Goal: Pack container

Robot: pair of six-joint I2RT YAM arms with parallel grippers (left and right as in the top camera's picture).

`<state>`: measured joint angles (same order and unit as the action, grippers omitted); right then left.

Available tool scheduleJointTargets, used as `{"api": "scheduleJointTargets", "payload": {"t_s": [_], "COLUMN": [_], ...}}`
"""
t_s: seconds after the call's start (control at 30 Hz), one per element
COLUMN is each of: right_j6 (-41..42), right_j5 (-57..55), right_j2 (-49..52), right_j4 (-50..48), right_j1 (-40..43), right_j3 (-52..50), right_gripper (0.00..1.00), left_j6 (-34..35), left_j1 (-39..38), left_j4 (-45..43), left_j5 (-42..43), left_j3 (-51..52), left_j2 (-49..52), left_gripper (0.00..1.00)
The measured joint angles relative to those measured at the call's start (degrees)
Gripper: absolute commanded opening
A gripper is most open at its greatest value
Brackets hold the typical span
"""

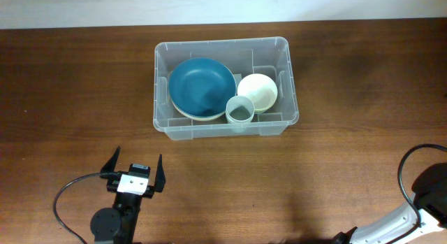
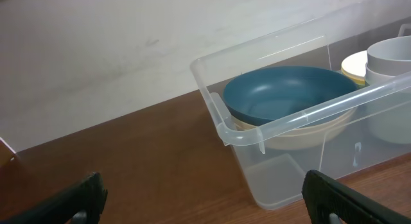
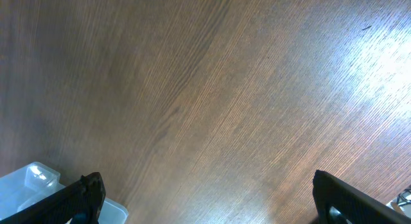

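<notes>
The clear plastic container (image 1: 221, 43) stands at the table's back centre. It holds a blue bowl (image 1: 201, 87) nested on a cream bowl, a small cream bowl (image 1: 257, 91) and a pale grey cup (image 1: 239, 111). My left gripper (image 1: 134, 168) is open and empty, in front of the container and apart from it. In the left wrist view (image 2: 205, 201) its fingers frame the container's near corner (image 2: 225, 128) and the blue bowl (image 2: 282, 92). My right gripper (image 3: 205, 198) is open and empty above bare wood. A clear plastic corner (image 3: 32, 182) shows at its lower left.
The wooden table (image 1: 335, 174) surrounds the container. A white wall edge (image 1: 70, 10) runs along the back. The right arm and its black cable (image 1: 419, 181) sit at the front right corner. The left arm's cable (image 1: 66, 198) loops at the front left.
</notes>
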<state>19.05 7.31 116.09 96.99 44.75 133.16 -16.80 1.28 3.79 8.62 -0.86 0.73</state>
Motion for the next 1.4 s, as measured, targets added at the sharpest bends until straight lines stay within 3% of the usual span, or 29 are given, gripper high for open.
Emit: {"api": "scheduleJointTargets", "payload": {"t_s": [0.37,0.53,0.87,1.07,1.4], "right_j6": [0.0,0.0,-0.7,-8.5,-23.3], "right_j5": [-0.6,-1.1,-1.4,-1.4,-1.5], "right_j2": [-0.3,-6.4,-37.6,-55.9,-84.1], "right_j4": [-0.6,-11.4,-53.1,-76.1,-95.4], "right_j1": [-0.1,-1.6,-14.1,-25.8,-37.4], "right_j3": [-0.2,-7.3,-46.5,-69.5,-99.2], "right_gripper": [0.99,0.99,0.99,0.99,0.99], "left_j6": [0.0,0.0,0.0,0.0,0.0], "left_j1": [0.0,0.0,0.0,0.0,0.0], "left_j4": [0.0,0.0,0.0,0.0,0.0], "left_j5": [0.0,0.0,0.0,0.0,0.0], "left_j3": [0.0,0.0,0.0,0.0,0.0], "left_j2": [0.0,0.0,0.0,0.0,0.0], "left_gripper": [1.0,1.0,1.0,1.0,1.0]}}
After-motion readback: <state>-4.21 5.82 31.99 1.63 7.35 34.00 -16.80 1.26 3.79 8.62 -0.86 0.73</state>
